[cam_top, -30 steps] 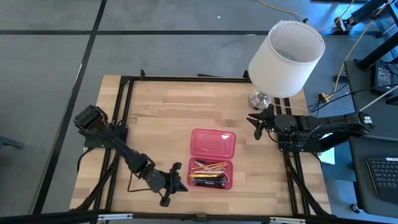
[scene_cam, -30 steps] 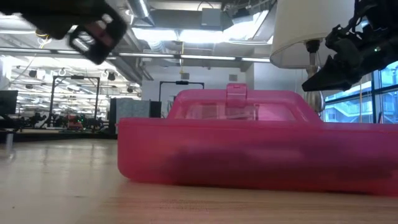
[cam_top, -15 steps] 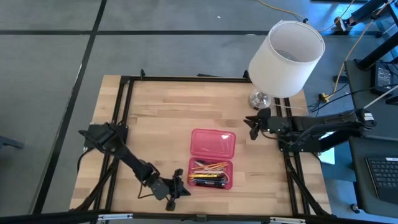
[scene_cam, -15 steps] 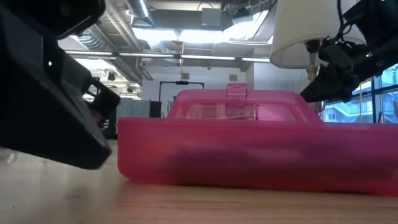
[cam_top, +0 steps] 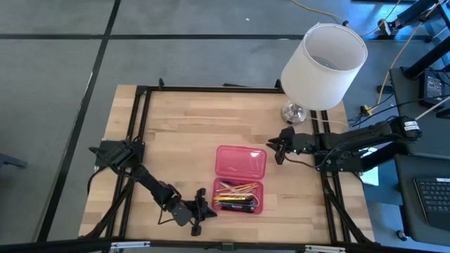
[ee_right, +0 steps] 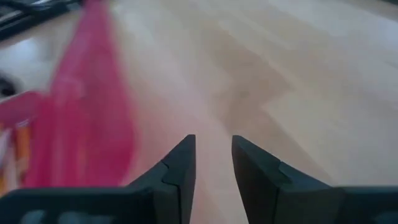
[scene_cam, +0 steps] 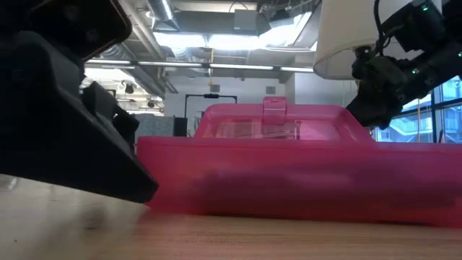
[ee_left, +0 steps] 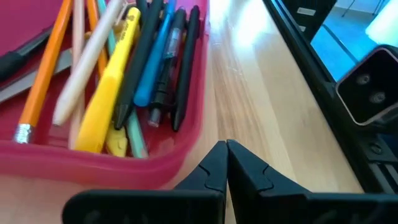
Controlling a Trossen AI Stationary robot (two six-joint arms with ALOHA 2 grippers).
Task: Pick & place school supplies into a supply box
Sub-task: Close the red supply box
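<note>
1. We see the flat, rounded-corner, translucent red-pink plastic supply box (cam_top: 240,178) lying open near the middle of the light butcher-block wooden table (cam_top: 183,126), its hinged lid (cam_top: 240,161) tilted up on the far side.
2. The tray half nearest the table's front edge holds the school supplies (cam_top: 235,195): in the left wrist view we pick out an orange pencil (ee_left: 45,68), a fat yellow marker (ee_left: 112,87), a blue pen (ee_left: 155,62) and black pens (ee_left: 186,68), all lying lengthwise and bunched together.
3. Our left gripper (cam_top: 202,209) sits low on the table just beside the tray's left front corner, its fingers pressed together with nothing between them.
4. Our right gripper (cam_top: 275,149) hovers just off the lid's right far corner, fingers parted and holding nothing.
5. A white drum lampshade (cam_top: 323,65) on a chrome base (cam_top: 293,112) stands at the far right corner.
</note>
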